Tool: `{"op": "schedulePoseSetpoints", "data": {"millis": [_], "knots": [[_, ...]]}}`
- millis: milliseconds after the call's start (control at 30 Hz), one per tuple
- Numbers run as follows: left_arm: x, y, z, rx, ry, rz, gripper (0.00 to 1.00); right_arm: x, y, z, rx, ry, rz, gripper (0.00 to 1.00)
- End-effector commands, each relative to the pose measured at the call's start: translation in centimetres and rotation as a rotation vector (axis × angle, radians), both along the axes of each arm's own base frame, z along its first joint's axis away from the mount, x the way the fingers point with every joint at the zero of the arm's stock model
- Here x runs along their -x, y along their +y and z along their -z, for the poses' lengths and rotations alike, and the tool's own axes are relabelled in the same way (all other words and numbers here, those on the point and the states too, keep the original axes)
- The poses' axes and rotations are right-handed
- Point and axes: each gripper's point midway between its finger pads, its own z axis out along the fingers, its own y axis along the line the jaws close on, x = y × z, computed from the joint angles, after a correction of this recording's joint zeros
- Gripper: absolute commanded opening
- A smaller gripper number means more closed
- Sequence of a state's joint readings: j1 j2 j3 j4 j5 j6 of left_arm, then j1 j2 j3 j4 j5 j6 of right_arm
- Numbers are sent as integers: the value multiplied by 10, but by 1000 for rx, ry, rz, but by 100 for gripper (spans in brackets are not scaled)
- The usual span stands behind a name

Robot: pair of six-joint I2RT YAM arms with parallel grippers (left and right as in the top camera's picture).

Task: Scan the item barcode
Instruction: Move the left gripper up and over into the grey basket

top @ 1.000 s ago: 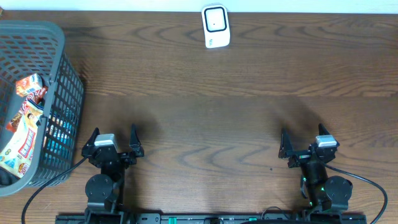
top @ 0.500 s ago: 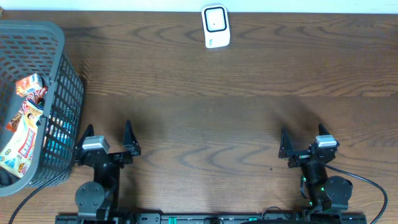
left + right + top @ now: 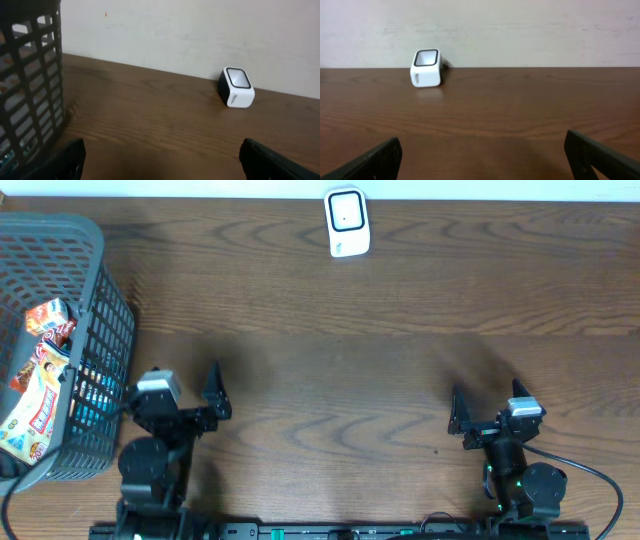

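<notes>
Snack packets [image 3: 38,385] lay inside the grey mesh basket [image 3: 112,330] at the far left of the wooden table [image 3: 340,330], one of them bright yellow and red, a smaller orange one beyond it. No barcode could be made out on either from overhead. The white scanner [image 3: 347,222] stood at the far edge of the table, near the middle, well apart from the basket and from both arms.

The left gripper [image 3: 176,398] sat at the near left, just beside the basket, its jaws spread wide with nothing between them. Its wrist camera showed the basket [image 3: 30,90] wall close on the left and the scanner [image 3: 236,87] far off to the right, against the pale wall.

The right gripper [image 3: 487,412] rested at the near right, jaws likewise wide and empty. Its own camera looked across bare wood to the scanner [image 3: 426,67], far and to the left.
</notes>
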State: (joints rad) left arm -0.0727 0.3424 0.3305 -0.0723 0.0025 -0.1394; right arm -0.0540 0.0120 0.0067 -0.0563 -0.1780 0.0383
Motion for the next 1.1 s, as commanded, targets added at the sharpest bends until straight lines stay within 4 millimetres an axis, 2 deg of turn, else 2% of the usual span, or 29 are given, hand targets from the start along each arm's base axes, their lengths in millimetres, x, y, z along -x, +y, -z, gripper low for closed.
{"op": "schedulePoseSetpoints", "data": {"millis": [0,167,367,533,667,833,1067], "knots": [[-9,-2,-21,18,2,9,98,0,-2,0,-8,1,14,99],[-21,-3,-23,16,37,9,98,0,-2,0,-8,1,14,99],[-23,-3,-28,17,19,9,98,0,-2,0,-8,1,14,99],[-25,-17,-57,30,-100,89,98,0,-2,0,-8,1,14,99],[-27,-17,-81,31,-159,88,98,0,-2,0,-8,1,14,99],[-42,-18,-104,30,-148,88,98,0,-2,0,-8,1,14,99],[-72,-19,-136,-36,-34,92,98,0,-2,0,-8,1,14,99]]}}
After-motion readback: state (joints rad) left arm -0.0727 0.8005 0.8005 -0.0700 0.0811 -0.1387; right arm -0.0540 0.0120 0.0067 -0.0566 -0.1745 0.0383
